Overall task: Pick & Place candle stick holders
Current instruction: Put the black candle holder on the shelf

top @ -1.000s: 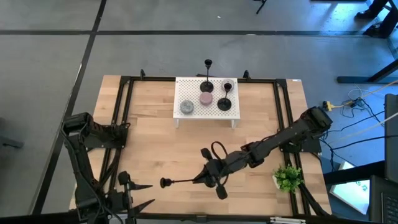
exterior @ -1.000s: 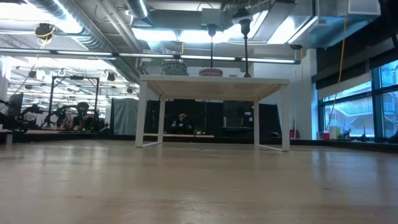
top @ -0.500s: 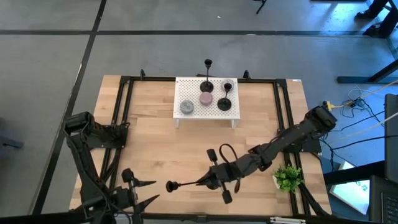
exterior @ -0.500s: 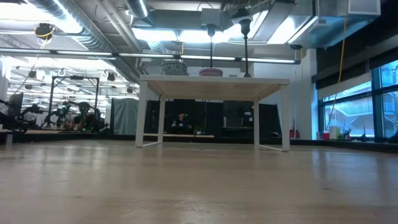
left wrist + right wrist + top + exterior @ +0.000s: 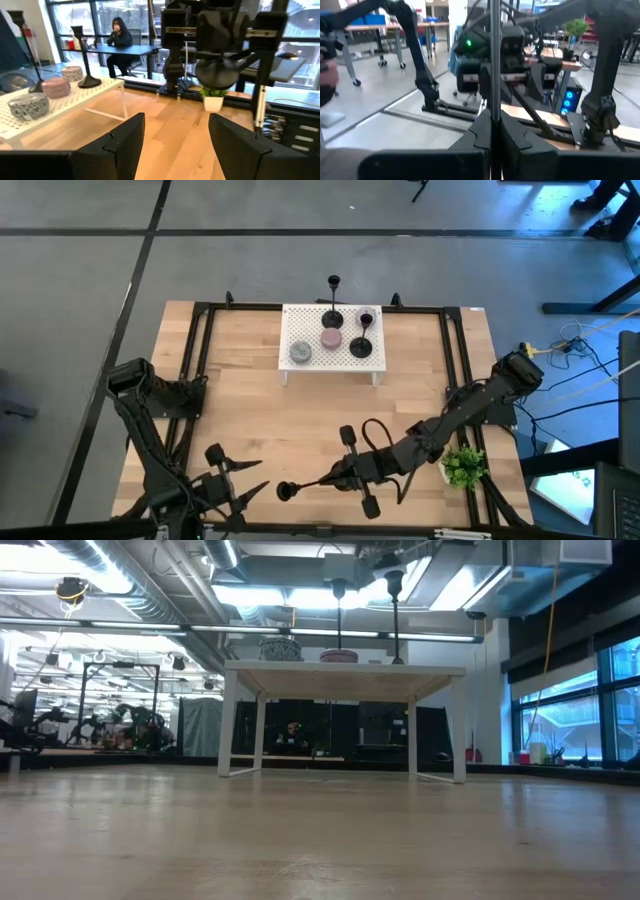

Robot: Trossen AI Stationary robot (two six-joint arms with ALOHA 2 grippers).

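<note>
Wooden desk with a black frame. At its far middle stands a white perforated stand, carrying two candle stick holders upright, and, plus a pink dish and a grey dish. Small green plant at the near right edge.

Right arm reaches from the right side across the near half of the desk. Right gripper is clamped tight on the thin stem of a third candle stick holder. That holder is held tilted, long axis running left-right along the near edge, cup end pointing up and away from the right gripper toward the left arm. In the right wrist view the stem runs up from between the closed fingers.

Left arm sits at the near left corner. Left gripper is spread fairly wide, holding nothing, fingers aimed rightward at the cup end. In the left wrist view the base faces the camera, beyond the two fingers.

Key relation: held holder lies just right of the left gripper, cup-first, near but apart, axis about in line with the open jaws. Looks like a handover setup; the left arm is the nearer free one. Low view shows only the stand and what stands on it.
</note>
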